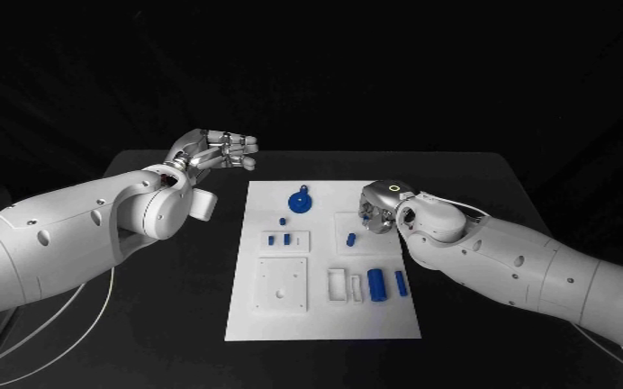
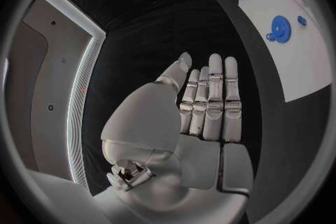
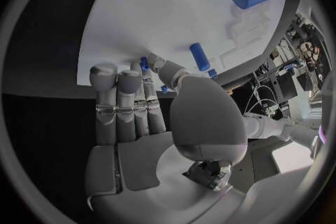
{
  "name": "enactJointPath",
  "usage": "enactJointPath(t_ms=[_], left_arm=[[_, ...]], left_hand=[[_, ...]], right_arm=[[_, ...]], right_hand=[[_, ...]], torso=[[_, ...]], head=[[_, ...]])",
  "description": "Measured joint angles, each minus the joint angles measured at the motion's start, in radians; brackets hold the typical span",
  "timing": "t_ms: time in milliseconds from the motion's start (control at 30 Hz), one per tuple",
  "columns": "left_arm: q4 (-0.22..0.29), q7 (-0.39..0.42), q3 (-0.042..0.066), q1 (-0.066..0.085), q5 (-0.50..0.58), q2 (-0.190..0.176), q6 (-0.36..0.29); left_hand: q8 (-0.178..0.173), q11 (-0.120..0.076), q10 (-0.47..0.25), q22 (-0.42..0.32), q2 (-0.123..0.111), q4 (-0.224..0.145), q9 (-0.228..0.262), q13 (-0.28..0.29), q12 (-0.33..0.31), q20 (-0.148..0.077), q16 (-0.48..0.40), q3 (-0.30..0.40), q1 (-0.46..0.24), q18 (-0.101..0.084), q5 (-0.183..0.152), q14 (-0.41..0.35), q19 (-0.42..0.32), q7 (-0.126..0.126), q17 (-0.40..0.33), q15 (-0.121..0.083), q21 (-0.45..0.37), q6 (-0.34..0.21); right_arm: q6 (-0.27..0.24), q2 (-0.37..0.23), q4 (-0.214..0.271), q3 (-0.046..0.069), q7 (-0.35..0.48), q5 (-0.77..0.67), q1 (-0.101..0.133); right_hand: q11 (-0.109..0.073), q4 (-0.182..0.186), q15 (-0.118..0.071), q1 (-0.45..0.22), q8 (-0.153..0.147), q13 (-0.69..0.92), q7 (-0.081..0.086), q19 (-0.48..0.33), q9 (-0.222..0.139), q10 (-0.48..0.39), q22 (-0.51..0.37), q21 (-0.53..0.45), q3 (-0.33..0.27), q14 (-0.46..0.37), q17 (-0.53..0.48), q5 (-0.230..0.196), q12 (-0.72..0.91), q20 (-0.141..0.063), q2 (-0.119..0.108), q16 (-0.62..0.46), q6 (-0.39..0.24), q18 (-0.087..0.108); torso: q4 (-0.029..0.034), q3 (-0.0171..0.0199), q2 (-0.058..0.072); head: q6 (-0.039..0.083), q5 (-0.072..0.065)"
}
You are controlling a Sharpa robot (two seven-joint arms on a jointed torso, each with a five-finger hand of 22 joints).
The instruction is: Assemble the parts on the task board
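Observation:
The white task board [image 1: 325, 317] lies in the middle of the black table. A blue gear-shaped part [image 1: 300, 201] rests near its far edge, with small blue pegs [image 1: 279, 239] below it. A short blue peg [image 1: 350, 239] lies right of them, and a thick blue cylinder [image 1: 376, 284] and a thinner one [image 1: 400, 283] lie nearer me. My right hand [image 1: 379, 207] hovers over the board's far right part, just above the short peg [image 3: 199, 56], fingers [image 3: 129, 101] curled and holding nothing. My left hand [image 1: 214, 150] is raised off the board's far left corner, fingers [image 2: 213, 95] extended, empty.
White raised blocks [image 1: 282, 284] and a small white frame [image 1: 338, 283] sit on the board's near half. Bare black table [image 1: 481, 191] surrounds the board on both sides. The gear [image 2: 280, 29] and the board's edge [image 2: 308, 61] lie off to the side of my left hand.

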Motion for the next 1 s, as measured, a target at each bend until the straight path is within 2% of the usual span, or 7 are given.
enactJointPath(t_ms=[333, 633, 733, 867, 1000], left_arm=[[-0.005, -0.002, 0.000, 0.000, 0.000, 0.003, 0.001], [-0.015, -0.006, 0.000, 0.000, -0.001, 0.003, 0.001], [-0.017, -0.007, 0.000, 0.000, -0.002, 0.003, 0.001], [-0.021, -0.009, 0.000, 0.000, -0.004, 0.004, 0.000], [-0.023, -0.010, 0.000, 0.000, -0.007, 0.008, -0.002]], left_hand=[[0.000, 0.000, 0.000, 0.017, 0.000, -0.003, 0.000, 0.000, 0.000, 0.000, 0.004, -0.003, 0.000, 0.000, 0.000, 0.000, 0.000, 0.000, 0.002, 0.000, 0.000, 0.000], [0.000, 0.004, -0.004, 0.033, 0.004, -0.003, 0.000, 0.000, 0.000, 0.000, 0.004, -0.003, 0.004, 0.000, 0.006, 0.000, 0.000, 0.000, 0.002, 0.000, 0.000, 0.000], [0.000, 0.004, -0.004, 0.039, 0.004, -0.003, 0.000, 0.000, 0.000, 0.000, 0.004, -0.003, 0.004, 0.000, 0.006, 0.000, 0.000, 0.000, 0.002, 0.000, 0.000, 0.000], [0.000, 0.004, -0.004, 0.045, 0.004, -0.003, 0.000, 0.000, 0.000, 0.000, 0.004, -0.003, 0.004, 0.000, 0.006, 0.000, 0.000, 0.000, 0.002, 0.000, 0.000, 0.000], [0.000, 0.004, -0.004, 0.059, 0.004, -0.003, 0.000, 0.000, 0.000, 0.000, 0.004, -0.003, 0.004, 0.000, 0.011, 0.000, 0.000, 0.000, 0.002, 0.000, 0.000, 0.000]], right_arm=[[-0.025, 0.001, 0.000, -0.001, -0.007, -0.015, -0.006], [-0.059, -0.010, 0.031, -0.003, -0.034, -0.043, -0.011], [-0.075, -0.018, 0.055, 0.006, -0.042, -0.050, -0.011], [-0.094, -0.029, 0.082, 0.030, -0.052, -0.057, -0.010], [-0.107, -0.043, 0.105, 0.061, -0.060, -0.058, -0.010]], right_hand=[[0.000, -0.044, -0.004, -0.003, -0.003, 0.000, -0.002, 0.000, 0.010, 0.021, 0.000, 0.026, 0.027, -0.003, 0.007, -0.001, -0.004, -0.007, 0.017, 0.000, 0.021, -0.011], [0.005, -0.048, -0.007, -0.003, -0.003, 0.001, -0.010, 0.001, 0.010, 0.027, 0.000, 0.048, 0.062, 0.000, 0.011, -0.020, -0.002, -0.008, 0.017, 0.000, 0.036, -0.017], [0.009, -0.043, -0.007, -0.003, -0.004, 0.002, -0.010, 0.004, 0.013, 0.030, 0.000, 0.054, 0.067, 0.001, 0.011, -0.023, -0.002, -0.011, 0.017, 0.000, 0.036, -0.022], [0.009, -0.037, -0.007, -0.001, -0.005, 0.002, -0.010, 0.000, 0.013, 0.030, 0.000, 0.057, 0.073, 0.001, 0.011, -0.023, -0.002, -0.014, 0.015, 0.000, 0.043, -0.023], [0.009, -0.037, -0.007, 0.001, -0.005, 0.002, -0.011, 0.000, 0.013, 0.030, 0.000, 0.059, 0.073, 0.001, 0.010, -0.023, -0.002, -0.014, 0.012, 0.000, 0.044, -0.025]], torso=[[0.0003, -0.0006, 0.000], [0.0000, -0.0006, 0.000], [-0.0008, -0.0012, -0.001], [-0.0014, -0.0017, -0.001], [-0.0014, -0.0015, -0.001]], head=[[0.002, 0.000], [0.001, 0.001], [0.001, 0.002], [0.002, 0.002], [0.004, 0.002]])
